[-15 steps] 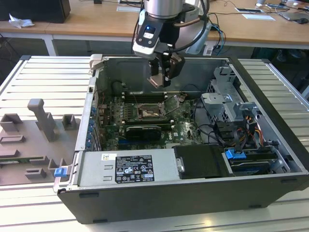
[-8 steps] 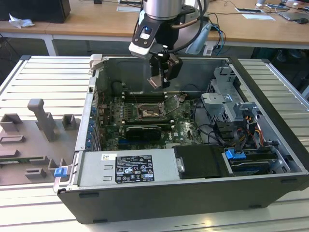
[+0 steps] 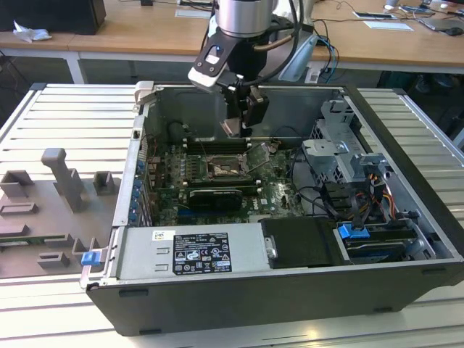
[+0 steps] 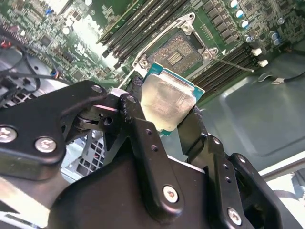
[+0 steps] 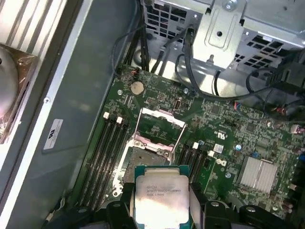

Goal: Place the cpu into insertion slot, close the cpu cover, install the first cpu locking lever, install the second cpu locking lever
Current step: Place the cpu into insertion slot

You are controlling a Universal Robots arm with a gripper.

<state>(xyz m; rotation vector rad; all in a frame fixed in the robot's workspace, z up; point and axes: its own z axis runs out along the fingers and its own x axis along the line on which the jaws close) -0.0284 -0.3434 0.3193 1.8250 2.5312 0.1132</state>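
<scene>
Above the open square dark insertion slot (image 4: 178, 52) on the green board (image 5: 219, 129), the black two-fingered gripper (image 4: 164, 105) is clamped on opposite edges of the small flat silvery-beige cpu (image 4: 169, 98). Light, stiff and probably fragile, it suits this edge hold.

- The arm (image 3: 245, 16), at the top centre of the exterior view, is a silver-grey metal cylinder with black cables (image 3: 296, 29) looping beside it.
- A white housing (image 3: 209, 67) below it bears a blue spot.
- The gripper (image 4: 164, 101) is matte black, and its angular fingers (image 4: 143, 138) carry silver screws (image 4: 170, 193).
</scene>
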